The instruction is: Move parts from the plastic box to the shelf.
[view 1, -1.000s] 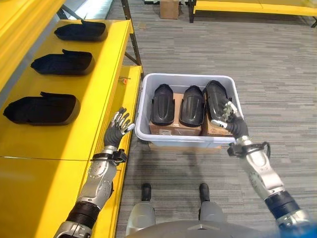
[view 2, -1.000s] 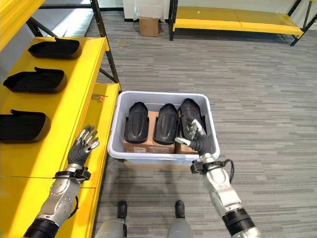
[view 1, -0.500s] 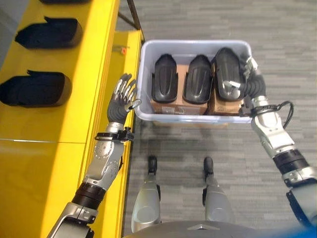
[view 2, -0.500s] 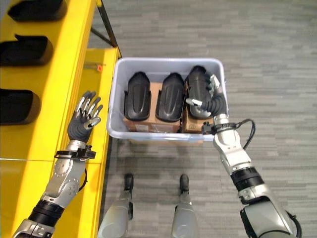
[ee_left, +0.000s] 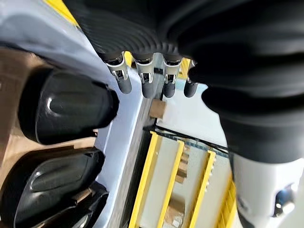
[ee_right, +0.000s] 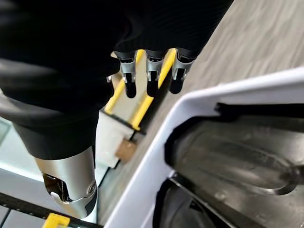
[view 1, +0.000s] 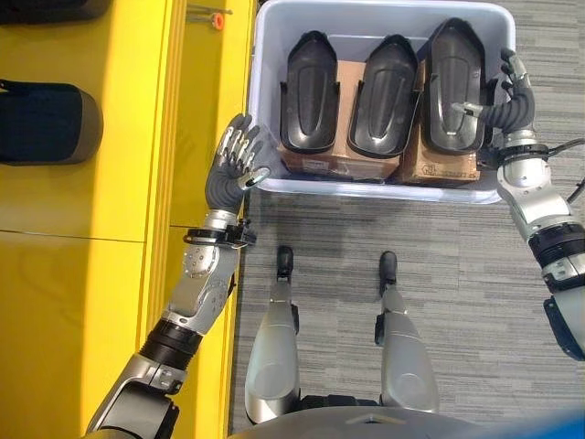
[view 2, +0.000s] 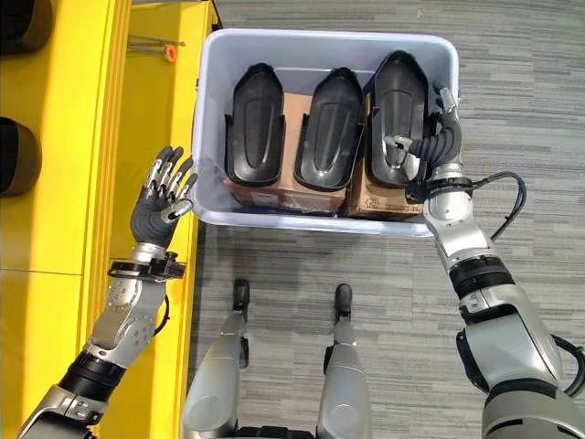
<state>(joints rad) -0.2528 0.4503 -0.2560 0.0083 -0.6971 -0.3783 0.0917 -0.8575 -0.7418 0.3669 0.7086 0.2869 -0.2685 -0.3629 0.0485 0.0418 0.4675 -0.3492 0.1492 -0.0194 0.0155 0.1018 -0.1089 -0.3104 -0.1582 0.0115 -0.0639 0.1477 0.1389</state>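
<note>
A grey plastic box (view 1: 384,190) stands on a cardboard support in front of me with three black moulded parts lying side by side on cardboard cartons (view 1: 334,165). My right hand (view 1: 512,96) hovers at the box's right rim, open. Its thumb reaches over the rightmost part (view 1: 454,87), and its fingers (ee_right: 152,76) are straight above the rim (ee_right: 156,161). My left hand (view 1: 233,169) is open and spread, just outside the box's near left corner, beside the leftmost part (view 1: 308,91). The yellow shelf (view 1: 110,183) runs along my left.
A black part (view 1: 41,119) lies on the shelf's upper board, with another at the top edge. A small orange item (view 1: 215,18) sits on the lower yellow board next to the box. Grey striped floor lies to the right of the box.
The camera has tipped down and the whole picture shifted. My right hand went from the rightmost part's near end to the box's right rim. My left hand barely moved.
</note>
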